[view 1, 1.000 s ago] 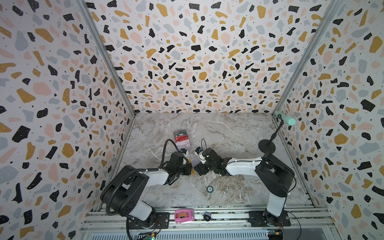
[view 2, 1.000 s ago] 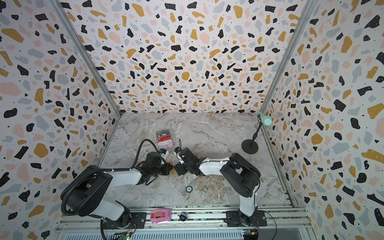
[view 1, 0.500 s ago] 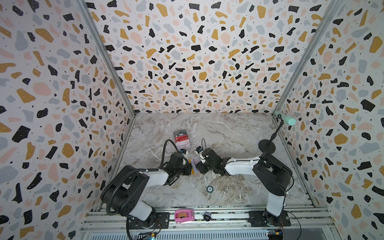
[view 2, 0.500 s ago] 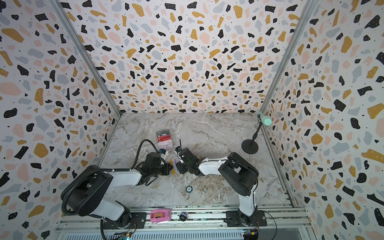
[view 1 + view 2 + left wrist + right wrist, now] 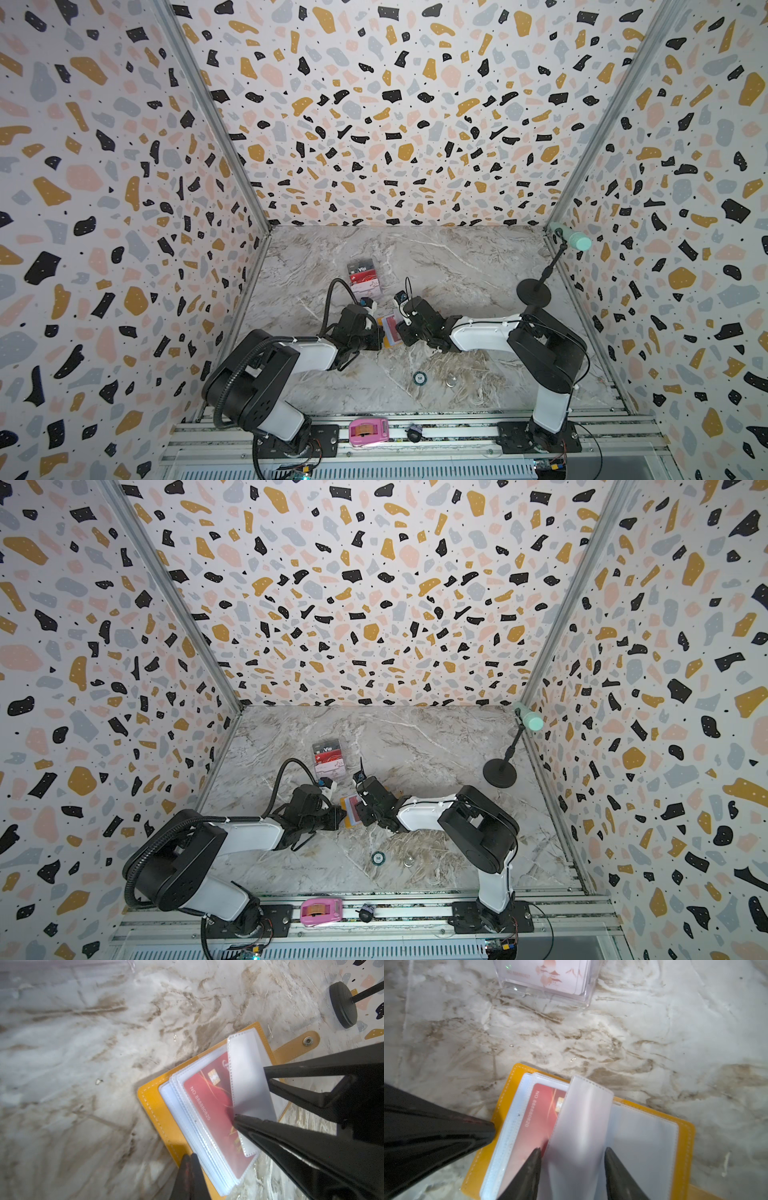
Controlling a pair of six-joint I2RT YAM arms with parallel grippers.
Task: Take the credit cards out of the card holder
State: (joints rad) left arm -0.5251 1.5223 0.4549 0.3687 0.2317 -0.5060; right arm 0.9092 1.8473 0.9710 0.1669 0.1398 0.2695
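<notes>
Card holder — L end effector closed, touching; R end effector spread astride sleeve

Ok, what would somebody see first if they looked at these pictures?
Probably the bright yellow card holder, lying open on the marble table. A red card shows through one of its clear sleeves, and the right gripper straddles a lifted sleeve. All around, the walls are covered in colourful speckles.

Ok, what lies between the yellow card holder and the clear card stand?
Nothing: in the right wrist view the stretch from the card holder to the card stand is bare marble table.
</notes>
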